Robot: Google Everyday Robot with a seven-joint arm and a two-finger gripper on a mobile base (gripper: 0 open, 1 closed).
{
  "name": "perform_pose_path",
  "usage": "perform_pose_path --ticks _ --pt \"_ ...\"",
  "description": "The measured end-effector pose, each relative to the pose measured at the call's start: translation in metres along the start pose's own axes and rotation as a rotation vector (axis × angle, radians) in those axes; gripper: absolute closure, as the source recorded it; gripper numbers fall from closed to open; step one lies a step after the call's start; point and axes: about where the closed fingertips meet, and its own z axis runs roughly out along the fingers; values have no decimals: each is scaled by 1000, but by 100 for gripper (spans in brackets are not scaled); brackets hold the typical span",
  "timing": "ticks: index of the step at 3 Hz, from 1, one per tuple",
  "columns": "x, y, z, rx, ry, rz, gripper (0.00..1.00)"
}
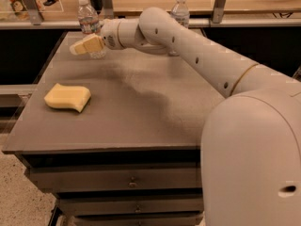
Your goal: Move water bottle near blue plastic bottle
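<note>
The water bottle (87,19), clear with a white cap and a narrow label band, stands upright at the table's back left corner. The blue plastic bottle (180,11), clear-looking with a white cap, stands at the back centre, its lower part hidden behind my arm. My gripper (83,45) points left and sits low in front of the water bottle's lower half, overlapping its base. Whether it touches the bottle cannot be told.
A yellow sponge (67,97) lies on the left side of the grey table (141,117). A wooden counter with metal posts (219,3) runs behind the table. My arm (197,51) reaches across the table's back right part. Drawers sit under the tabletop.
</note>
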Motion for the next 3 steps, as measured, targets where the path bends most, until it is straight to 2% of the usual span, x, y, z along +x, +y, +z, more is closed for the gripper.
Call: perform_pose_path --ticks 1,3 --pt "-8 -8 15 11 3 -20 0" --pt "-27 -25 34 35 -6 -64 41"
